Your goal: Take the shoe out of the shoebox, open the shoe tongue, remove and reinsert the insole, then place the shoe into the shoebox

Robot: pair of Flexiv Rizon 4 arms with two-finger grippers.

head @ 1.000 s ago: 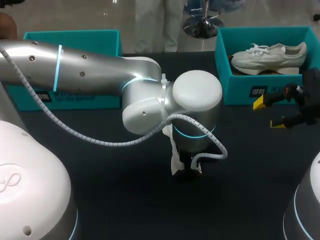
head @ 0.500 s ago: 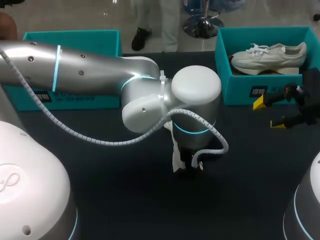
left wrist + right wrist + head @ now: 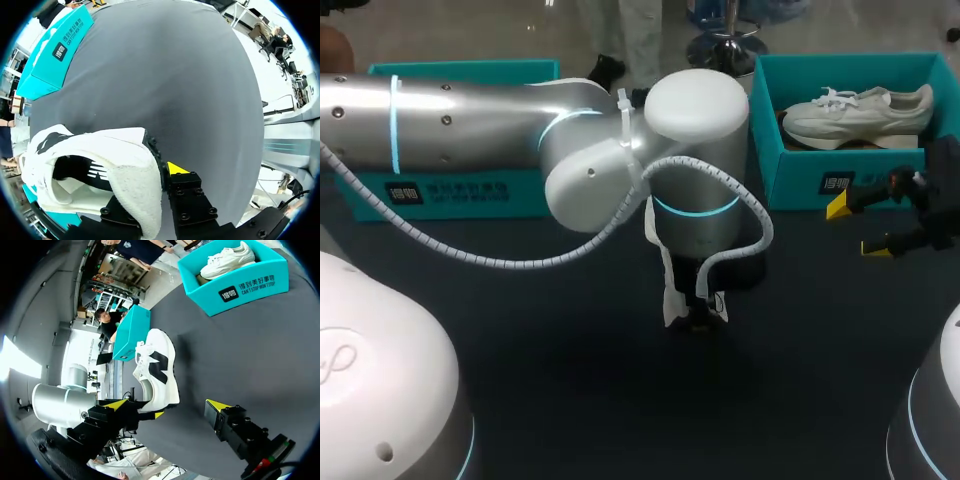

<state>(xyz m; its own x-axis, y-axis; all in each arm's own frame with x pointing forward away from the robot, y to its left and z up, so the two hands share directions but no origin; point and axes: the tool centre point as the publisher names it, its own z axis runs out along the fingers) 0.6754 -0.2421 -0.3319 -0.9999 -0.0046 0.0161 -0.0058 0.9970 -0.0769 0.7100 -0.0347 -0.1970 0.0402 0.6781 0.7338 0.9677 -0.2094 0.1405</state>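
Head view: the left arm [image 3: 470,120] spans to the middle of the dark table [image 3: 570,400], and its wrist hides the claw. A white sneaker with a black side mark [image 3: 669,295] shows just beneath the wrist. At far right the right gripper [image 3: 857,228] has its fingers spread wide, beside the teal cardboard shoebox [image 3: 800,170], which holds a second white sneaker [image 3: 860,112].

Left wrist view: the left gripper [image 3: 162,175] is clamped on the marked sneaker's heel.

Right wrist view: the marked sneaker sits heel in the left claw, sole toward the table.
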